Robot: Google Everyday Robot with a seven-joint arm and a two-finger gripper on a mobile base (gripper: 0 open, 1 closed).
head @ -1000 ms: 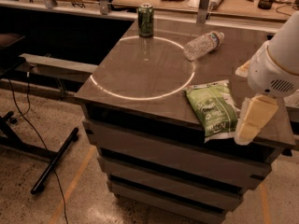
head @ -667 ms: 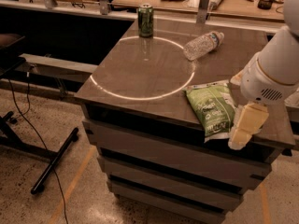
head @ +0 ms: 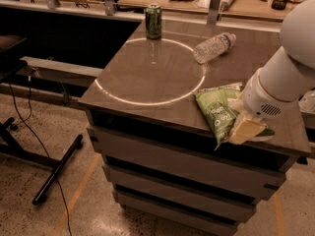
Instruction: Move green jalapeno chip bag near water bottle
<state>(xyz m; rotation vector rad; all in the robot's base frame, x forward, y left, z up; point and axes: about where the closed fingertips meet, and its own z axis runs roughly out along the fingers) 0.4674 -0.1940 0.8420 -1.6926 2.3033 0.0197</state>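
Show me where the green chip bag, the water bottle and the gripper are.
green jalapeno chip bag (head: 215,113), camera view, middle of its printed face.
water bottle (head: 211,48), camera view, its ribbed body.
gripper (head: 244,130), camera view, its tan end at the bag's right edge.

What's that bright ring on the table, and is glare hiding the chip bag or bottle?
Camera view: the ring looks like light on the glossy table, which also mirrors the can; lighting is warm and dim; no glare hides the bottle or chip bag, but the hand covers the bag's right side.
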